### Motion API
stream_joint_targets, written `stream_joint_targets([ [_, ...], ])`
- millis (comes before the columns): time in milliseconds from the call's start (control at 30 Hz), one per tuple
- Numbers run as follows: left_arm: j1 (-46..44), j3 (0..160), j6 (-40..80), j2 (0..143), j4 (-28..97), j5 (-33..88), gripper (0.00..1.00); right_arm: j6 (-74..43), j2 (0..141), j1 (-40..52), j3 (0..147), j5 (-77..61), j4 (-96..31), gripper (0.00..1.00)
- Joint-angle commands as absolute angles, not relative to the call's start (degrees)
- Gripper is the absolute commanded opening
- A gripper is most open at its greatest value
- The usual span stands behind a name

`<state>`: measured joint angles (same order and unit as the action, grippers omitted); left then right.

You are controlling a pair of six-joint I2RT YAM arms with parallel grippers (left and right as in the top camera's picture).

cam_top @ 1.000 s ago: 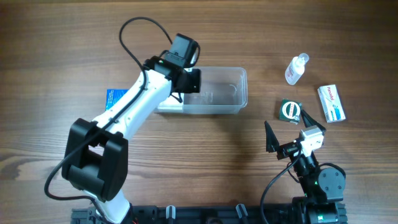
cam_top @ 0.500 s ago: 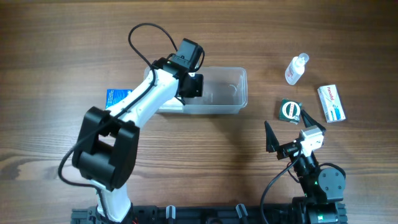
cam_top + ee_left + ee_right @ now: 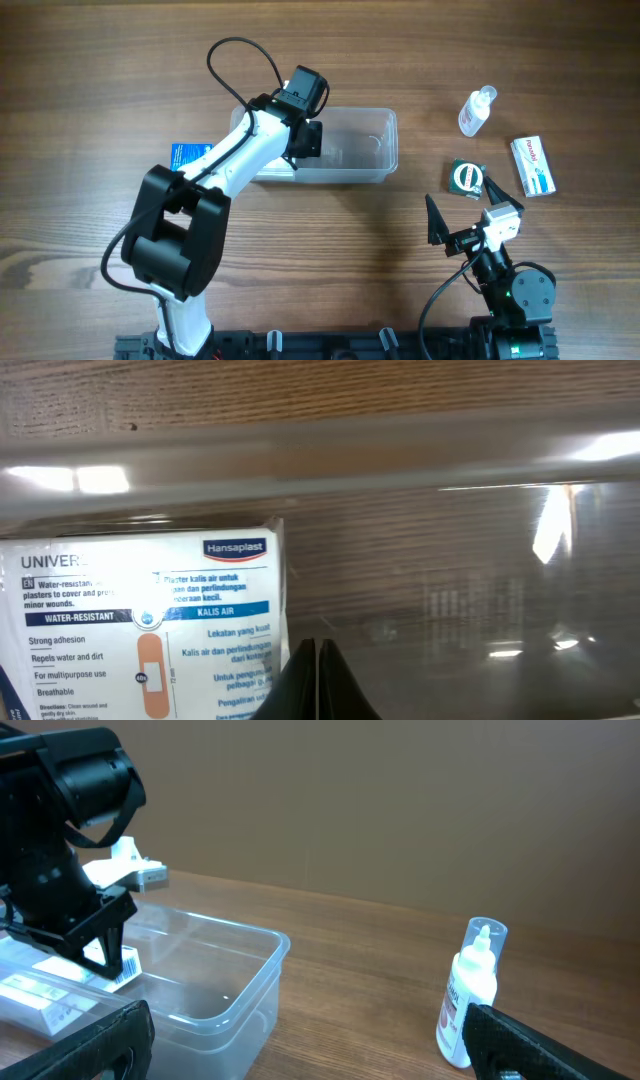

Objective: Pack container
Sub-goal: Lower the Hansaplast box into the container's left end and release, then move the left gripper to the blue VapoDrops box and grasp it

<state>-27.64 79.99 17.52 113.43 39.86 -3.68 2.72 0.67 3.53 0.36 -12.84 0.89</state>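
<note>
Wood table (image 3: pixel 330 250), near edge: right gripper (image 3: pixel 460 200) idling w/ fingers spread wide, no change. Mid-table, container (image 3: pixel 385 150) sitting put. Left gripper (image 3: pixel 318 660) has been easing deeper into its left end, tips pressed together at plaster box (image 3: pixel 150 620) edge, can't tell if pinching. Prob first item going in; bottle (image 3: pixel 477 110) waiting beyond.

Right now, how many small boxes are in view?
4: a plaster box inside the container, below the left tool; a blue box outside its left end, partly under the arm; a green box just in front of the right gripper; a white box far right. The arm may hide more.
</note>
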Motion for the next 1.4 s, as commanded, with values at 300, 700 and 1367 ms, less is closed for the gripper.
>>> stream_joint_targets([
  [300,-27.46,80.95,16.73,114.83,43.05,-12.53,0.04,3.01,0.27,3.31,0.30,-12.49,1.08,1.00],
  [700,-27.49,80.97,16.73,114.83,44.71,-15.51,0.04,3.01,0.27,3.29,0.30,-12.51,1.08,1.00],
  [1367,-19.20,88.51,14.98,94.04,57.49,-12.69,0.79,3.03,0.27,3.29,0.30,-12.49,1.08,1.00],
])
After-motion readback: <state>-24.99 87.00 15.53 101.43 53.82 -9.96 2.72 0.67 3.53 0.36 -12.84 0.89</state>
